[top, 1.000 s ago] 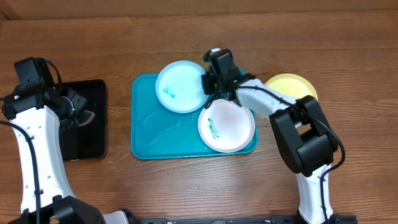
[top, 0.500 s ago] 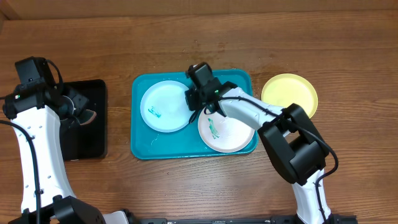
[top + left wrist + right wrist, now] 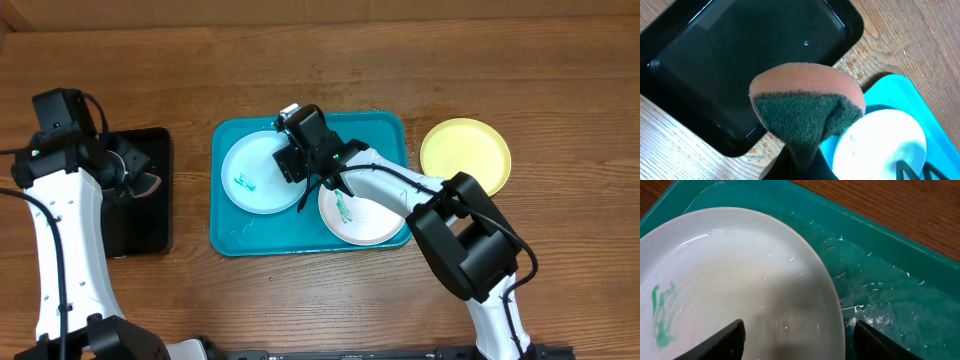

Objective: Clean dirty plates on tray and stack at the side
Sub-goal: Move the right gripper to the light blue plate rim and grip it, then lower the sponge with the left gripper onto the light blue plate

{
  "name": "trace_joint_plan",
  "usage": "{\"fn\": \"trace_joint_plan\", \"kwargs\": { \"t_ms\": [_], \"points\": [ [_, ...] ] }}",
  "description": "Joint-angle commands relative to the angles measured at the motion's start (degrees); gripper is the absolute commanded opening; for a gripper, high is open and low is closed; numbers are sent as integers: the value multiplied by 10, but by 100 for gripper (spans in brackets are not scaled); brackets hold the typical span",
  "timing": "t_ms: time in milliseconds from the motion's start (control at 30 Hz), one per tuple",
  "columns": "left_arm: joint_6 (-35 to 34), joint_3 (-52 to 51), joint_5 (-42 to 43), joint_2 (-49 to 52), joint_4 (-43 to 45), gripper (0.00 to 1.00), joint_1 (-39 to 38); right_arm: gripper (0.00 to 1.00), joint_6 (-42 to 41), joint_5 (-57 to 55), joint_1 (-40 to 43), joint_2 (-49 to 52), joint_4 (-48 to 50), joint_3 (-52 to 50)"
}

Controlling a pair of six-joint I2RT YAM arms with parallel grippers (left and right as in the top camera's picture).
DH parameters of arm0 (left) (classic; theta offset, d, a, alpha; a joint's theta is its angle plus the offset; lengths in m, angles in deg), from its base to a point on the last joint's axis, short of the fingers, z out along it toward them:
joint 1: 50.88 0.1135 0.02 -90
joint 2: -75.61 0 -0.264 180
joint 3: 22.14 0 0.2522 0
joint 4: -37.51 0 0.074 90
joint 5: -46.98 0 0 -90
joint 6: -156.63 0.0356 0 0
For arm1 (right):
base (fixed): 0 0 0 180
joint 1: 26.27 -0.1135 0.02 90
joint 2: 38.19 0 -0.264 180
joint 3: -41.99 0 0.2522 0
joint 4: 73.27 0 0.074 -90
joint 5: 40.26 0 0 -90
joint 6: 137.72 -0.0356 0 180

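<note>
Behind the black right pincer, a white-shelled arm carries bulky black joint housings and a thin black cable.

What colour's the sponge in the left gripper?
Sponge: dark green scrub face, salmon-pink back. Left wrist view shows it best.

Turquoise tray. Pale blue plate and white plate: green smears. Yellow plate plain. Sponge salmon over dark green (scouring side). Black tray; table brown wood-grain.
</note>
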Motion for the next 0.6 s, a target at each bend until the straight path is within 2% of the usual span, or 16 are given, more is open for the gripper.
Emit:
{"fn": "trace_joint_plan", "kwargs": {
  "t_ms": [0,100,133,200,367,433,567],
  "points": [
    [14,-1,4,3,2,4,-10,71,20,-5,3,36,4,6],
    [37,-1,9,3,2,4,-20,68,22,-5,3,39,4,6],
    [43,-1,13,3,2,4,-24,63,22,-5,3,39,6,6],
    [55,-1,24,3,2,4,-33,52,22,-5,3,39,9,6],
    [68,-1,33,3,-2,4,-61,14,12,-5,3,37,-6,6],
    [71,-2,34,3,-4,4,-77,4,12,-5,3,31,-22,6],
    [78,-3,34,3,-6,4,-115,4,-21,-7,3,-10,-67,6]
  ]
}}
